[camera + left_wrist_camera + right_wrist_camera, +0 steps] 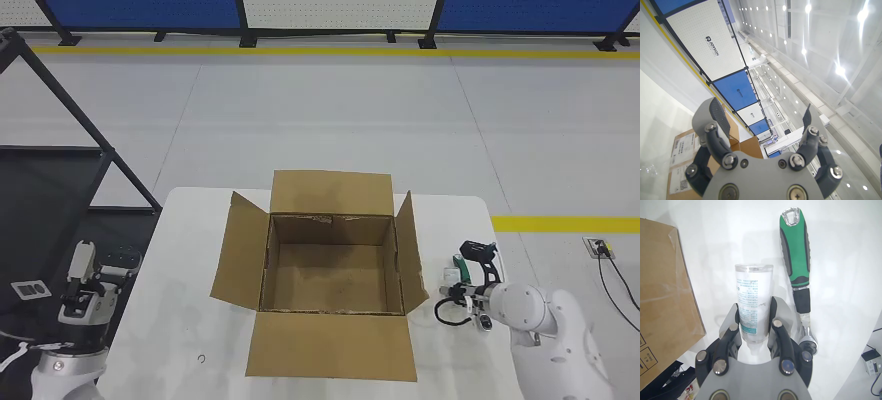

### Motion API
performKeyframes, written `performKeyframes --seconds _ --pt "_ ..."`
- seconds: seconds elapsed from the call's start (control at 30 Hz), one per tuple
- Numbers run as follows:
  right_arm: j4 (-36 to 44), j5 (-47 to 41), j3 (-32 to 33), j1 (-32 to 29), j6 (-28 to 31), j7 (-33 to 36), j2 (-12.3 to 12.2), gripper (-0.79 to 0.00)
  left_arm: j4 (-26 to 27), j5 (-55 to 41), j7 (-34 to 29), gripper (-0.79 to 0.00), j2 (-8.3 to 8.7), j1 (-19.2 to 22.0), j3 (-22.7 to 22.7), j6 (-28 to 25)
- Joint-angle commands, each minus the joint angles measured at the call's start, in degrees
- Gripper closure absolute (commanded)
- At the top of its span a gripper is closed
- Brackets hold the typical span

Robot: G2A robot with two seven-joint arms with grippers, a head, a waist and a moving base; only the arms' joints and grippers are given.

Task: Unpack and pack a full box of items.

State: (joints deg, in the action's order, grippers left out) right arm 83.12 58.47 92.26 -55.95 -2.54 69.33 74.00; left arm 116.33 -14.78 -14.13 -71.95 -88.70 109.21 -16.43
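Packing looks to be your step in hand: box open and bare, right gripper with jaws clamped on the tube beside the ratchet on the worktop, left gripper with jaws apart, holding nothing; next, lift the tube up and across into the box.

In the right wrist view we lose the clear tube's lower sides behind the right gripper's fingers, the ratchet wrench's head partly behind that gripper, and much of the cardboard box past the picture's edge.
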Motion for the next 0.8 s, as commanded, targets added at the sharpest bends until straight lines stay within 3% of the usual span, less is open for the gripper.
performKeyframes --seconds 0.0,0.53,0.77 --pt "0.4 -0.1 0.0 -0.2 -0.2 0.1 -0.2 -0.302 0.1 0.1 -0.1 -0.785 0.01 0.0 -0.1 0.0" --pt "-1.4 -1.7 -1.0 0.1 -0.7 -1.1 -1.1 -0.372 0.4 -0.4 -0.2 -0.785 0.08 -0.6 0.7 -0.3" --pt "4.7 -2.0 0.3 -2.0 -2.3 -2.9 -1.6 -0.369 0.3 -0.6 -0.1 -0.785 0.09 -0.8 0.9 -0.6"
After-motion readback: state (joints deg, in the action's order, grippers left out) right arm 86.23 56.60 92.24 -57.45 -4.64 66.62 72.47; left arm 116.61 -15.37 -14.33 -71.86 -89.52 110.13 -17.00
